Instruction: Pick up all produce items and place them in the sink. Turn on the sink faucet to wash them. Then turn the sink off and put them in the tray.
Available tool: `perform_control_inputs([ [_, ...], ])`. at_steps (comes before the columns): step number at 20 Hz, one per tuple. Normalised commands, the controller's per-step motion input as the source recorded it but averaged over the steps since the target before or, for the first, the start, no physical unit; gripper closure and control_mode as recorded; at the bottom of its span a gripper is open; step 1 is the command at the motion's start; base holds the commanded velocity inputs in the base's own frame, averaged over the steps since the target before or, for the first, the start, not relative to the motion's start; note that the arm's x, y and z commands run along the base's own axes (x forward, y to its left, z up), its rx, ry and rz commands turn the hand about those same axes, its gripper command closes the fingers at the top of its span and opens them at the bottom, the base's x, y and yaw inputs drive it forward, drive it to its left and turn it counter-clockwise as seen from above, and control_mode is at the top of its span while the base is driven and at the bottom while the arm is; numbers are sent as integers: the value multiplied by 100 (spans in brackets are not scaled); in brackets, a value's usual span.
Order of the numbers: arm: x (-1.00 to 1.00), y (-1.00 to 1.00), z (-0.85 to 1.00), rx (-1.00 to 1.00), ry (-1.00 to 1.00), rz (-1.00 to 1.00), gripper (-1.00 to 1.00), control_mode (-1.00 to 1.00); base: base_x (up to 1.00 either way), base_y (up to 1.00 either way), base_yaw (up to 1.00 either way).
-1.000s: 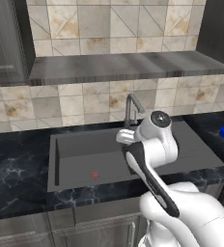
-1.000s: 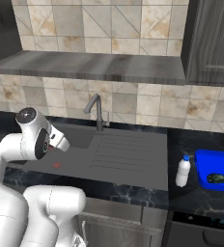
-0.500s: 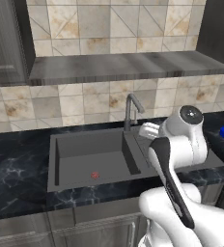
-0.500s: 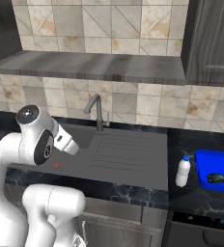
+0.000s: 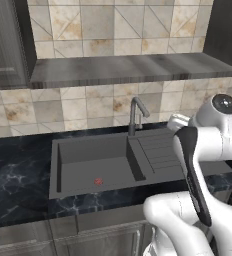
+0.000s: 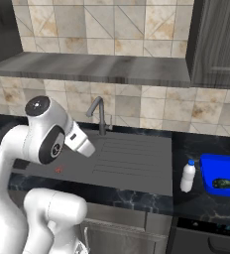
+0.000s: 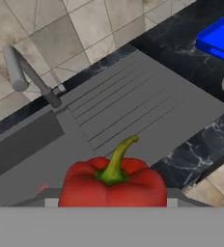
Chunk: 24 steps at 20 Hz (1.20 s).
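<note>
Above the ribbed drainboard of the sink [image 7: 133, 111], red pepper [image 7: 113, 182] apparently clamped between the gripper [image 7: 109, 202] jaws.

Bright red bell pepper [image 7: 112, 185] with a curved green stem sits upright at the near edge of the hand view, above the ribbed drainboard. The dark grey matte sink [image 5: 93, 165] shows its small red drain mark. The tall slim dark grey faucet [image 6: 99, 113] stands behind it. In the bright blue shallow tray [image 6: 221, 166] lies the dark green-black oval piece [image 6: 226, 184].
</note>
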Motion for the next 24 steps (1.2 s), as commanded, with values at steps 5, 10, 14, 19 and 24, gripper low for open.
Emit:
perform_control_inputs([
  [5,0,-76,4,4,2,-13,100,-100,0,0,0],
  [10,0,-80,1,7,1,-14,100,-100,0,0,0],
  [14,0,-71,7,4,3,-15,100,-100,0,0,0],
  [19,0,-71,7,2,2,-15,100,-100,0,0,0],
  [24,0,-69,13,0,0,-14,100,-100,0,0,0],
])
